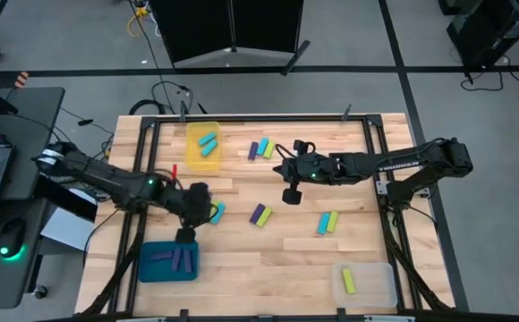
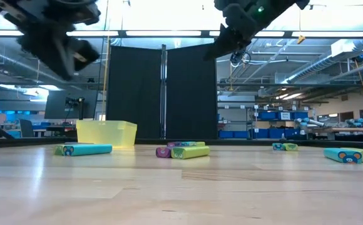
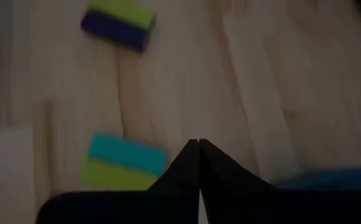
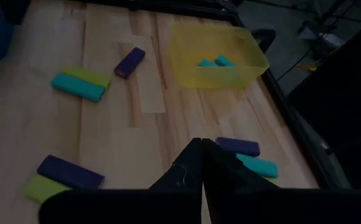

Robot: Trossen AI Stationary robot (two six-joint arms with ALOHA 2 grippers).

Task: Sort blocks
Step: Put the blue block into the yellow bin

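Blocks lie scattered on the wooden table. A cyan and yellow-green pair [image 3: 127, 163] lies beside my left gripper [image 1: 188, 215], which is shut, holds nothing and hangs above the table by the blue tray [image 1: 152, 271]. That tray holds purple blocks [image 1: 181, 259]. My right gripper [image 4: 202, 144], also shut and holding nothing, hangs over the table's middle [image 1: 293, 192]. A purple and yellow-green pair [image 1: 259, 215] lies between the two grippers. The yellow tray [image 1: 203, 161] at the far side holds cyan blocks [image 4: 216, 61].
A clear tray [image 1: 376, 288] at the near right holds one yellow-green block [image 1: 349, 281]. A cyan and green pair [image 1: 327, 223] lies right of centre, and three blocks [image 1: 259, 149] lie beside the yellow tray. A dark frame [image 1: 380, 179] edges the table.
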